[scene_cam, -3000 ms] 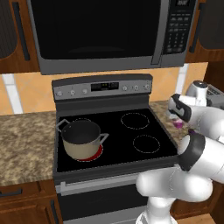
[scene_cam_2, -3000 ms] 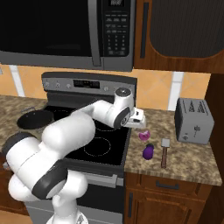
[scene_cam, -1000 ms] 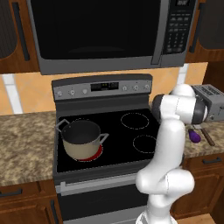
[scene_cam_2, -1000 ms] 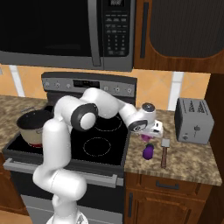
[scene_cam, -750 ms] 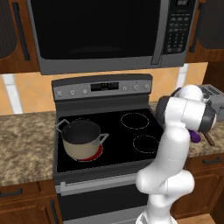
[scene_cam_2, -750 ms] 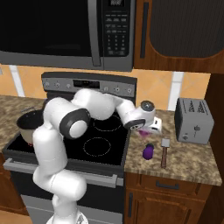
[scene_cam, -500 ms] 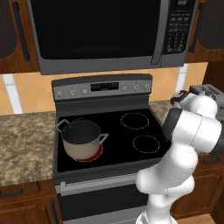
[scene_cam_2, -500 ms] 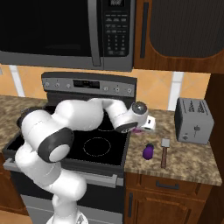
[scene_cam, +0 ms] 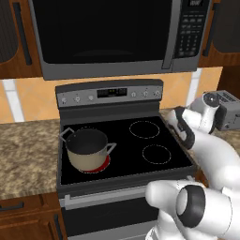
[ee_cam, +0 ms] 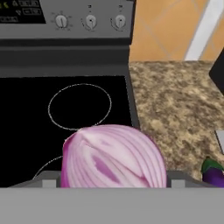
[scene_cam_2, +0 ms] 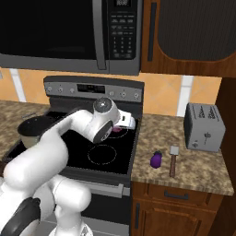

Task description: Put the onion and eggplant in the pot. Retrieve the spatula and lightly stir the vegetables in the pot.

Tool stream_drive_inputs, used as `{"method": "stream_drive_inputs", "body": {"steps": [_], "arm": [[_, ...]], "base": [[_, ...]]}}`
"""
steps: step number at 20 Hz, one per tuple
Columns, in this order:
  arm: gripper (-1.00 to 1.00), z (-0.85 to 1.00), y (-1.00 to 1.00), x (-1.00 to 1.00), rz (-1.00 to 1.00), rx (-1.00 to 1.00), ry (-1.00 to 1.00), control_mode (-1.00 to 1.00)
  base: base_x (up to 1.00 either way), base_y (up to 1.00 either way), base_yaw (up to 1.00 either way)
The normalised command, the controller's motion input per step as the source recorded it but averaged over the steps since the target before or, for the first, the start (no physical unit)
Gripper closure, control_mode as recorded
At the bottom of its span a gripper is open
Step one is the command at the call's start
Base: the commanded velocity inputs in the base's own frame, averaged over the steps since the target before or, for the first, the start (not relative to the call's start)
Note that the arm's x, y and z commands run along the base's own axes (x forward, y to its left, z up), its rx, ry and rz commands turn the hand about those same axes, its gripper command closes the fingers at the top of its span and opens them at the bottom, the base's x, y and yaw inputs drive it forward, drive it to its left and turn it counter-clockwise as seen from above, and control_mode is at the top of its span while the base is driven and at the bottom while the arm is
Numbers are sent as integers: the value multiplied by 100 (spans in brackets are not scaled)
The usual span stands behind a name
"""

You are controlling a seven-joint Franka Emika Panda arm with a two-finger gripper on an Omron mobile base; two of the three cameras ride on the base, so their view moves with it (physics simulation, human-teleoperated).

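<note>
Since the earlier frames, we have swung the arm from above the right surface back toward the stove, carrying the onion with it; the eggplant and spatula lie where they lay.

Left base view: we see the pot on the near left burner, its dark inside uncovered and nothing in it that we can make out. It sits there so that both vegetables can be dropped in from above. The forearm crosses the stove's right edge, well apart from the pot.

Right base view: the gripper hangs over the right side of the stove, at the far right burner. A pink patch of the onion shows beneath the wrist. The eggplant rests on the surface right of the stove, with the spatula just beside it on the right, blade toward the wall. The toaster stands farther right.

Hand view: the onion sits between the fingertips, so we read the jaws as spread wide and closed on it. We judge that a carry leftward to the pot remains before release.
</note>
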Motion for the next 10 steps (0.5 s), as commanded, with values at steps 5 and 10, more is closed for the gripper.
{"method": "stream_drive_inputs", "body": {"steps": [5, 10], "arm": [[100, 61, 100, -41, 10, -1, 7, -100], [100, 28, 100, -33, 12, 0, 5, -100]], "base": [[0, 0, 0], [0, 0, 0]]}}
